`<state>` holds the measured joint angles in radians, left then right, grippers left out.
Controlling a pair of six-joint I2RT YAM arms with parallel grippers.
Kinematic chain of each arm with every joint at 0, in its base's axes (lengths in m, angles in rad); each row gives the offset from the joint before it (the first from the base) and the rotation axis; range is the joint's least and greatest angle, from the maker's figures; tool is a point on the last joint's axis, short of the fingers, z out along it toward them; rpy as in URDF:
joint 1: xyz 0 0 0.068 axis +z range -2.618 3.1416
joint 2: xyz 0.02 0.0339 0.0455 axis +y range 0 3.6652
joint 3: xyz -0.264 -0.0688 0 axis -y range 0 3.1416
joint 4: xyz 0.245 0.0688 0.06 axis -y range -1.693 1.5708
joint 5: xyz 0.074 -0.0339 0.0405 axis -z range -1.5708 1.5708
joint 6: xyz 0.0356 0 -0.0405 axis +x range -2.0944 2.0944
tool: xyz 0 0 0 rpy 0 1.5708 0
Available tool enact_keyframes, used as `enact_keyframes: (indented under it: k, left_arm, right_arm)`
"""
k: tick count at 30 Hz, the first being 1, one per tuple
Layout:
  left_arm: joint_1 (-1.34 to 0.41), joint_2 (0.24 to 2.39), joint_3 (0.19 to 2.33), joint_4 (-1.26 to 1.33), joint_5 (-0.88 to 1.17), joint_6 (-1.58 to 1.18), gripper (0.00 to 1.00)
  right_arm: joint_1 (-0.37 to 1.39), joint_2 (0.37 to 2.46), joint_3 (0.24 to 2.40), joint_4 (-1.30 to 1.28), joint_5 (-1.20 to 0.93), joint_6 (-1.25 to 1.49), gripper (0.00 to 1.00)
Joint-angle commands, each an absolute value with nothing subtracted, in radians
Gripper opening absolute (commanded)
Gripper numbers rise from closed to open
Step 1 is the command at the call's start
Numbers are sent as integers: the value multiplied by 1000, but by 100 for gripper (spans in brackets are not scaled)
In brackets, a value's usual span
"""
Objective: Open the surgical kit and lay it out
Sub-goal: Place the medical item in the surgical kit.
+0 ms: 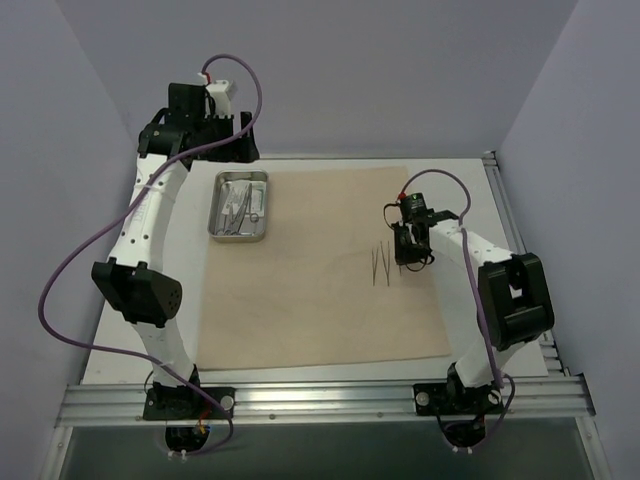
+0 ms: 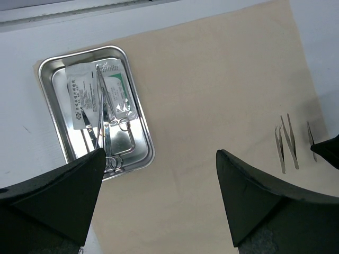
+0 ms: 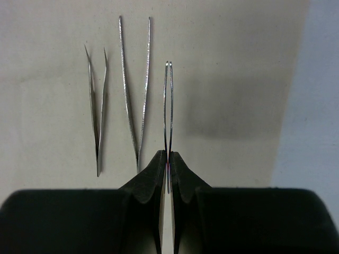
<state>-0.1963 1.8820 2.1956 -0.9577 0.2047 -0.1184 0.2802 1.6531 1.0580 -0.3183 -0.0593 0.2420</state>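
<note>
The right claw (image 3: pixel 168 157) is pinched tight on thin tweezers (image 3: pixel 168 100), squeezing their arms almost together. Their rear end is between the fingers, and whether they touch the beige cloth (image 3: pixel 233 63) below cannot be told. Just left of this claw, the longer tweezers (image 3: pixel 135 90) and the short tweezers (image 3: pixel 98 116) lie flat on the cloth.

The left claw (image 2: pixel 160 159) hangs over the cloth with its jaws spread wide, holding nothing. Beyond the finger at the left of its wrist view, the steel tray (image 2: pixel 53 71) sits on the cloth, its near corner hidden by that finger. Inside it, two clear packets (image 2: pixel 79 100) and scissor-handled instruments (image 2: pixel 100 132) overlap; how many instruments is unclear.
</note>
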Motion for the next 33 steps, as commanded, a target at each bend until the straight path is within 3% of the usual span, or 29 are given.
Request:
enact_keyframes:
  k: [1,18,33]
  left_arm:
    - [-187,1832,2200,-950,195,-112,94]
    - [-184,1842,2204,-948,202,-115,94]
    - [-184,1844,2203,-948,207,-114,94]
  right_arm:
    - [273,1686,1042,-321,-41,212,0]
    - [272,1741,1016,-262,-9,219,0]
    - [272,1678,1040,-301,-5,238,18]
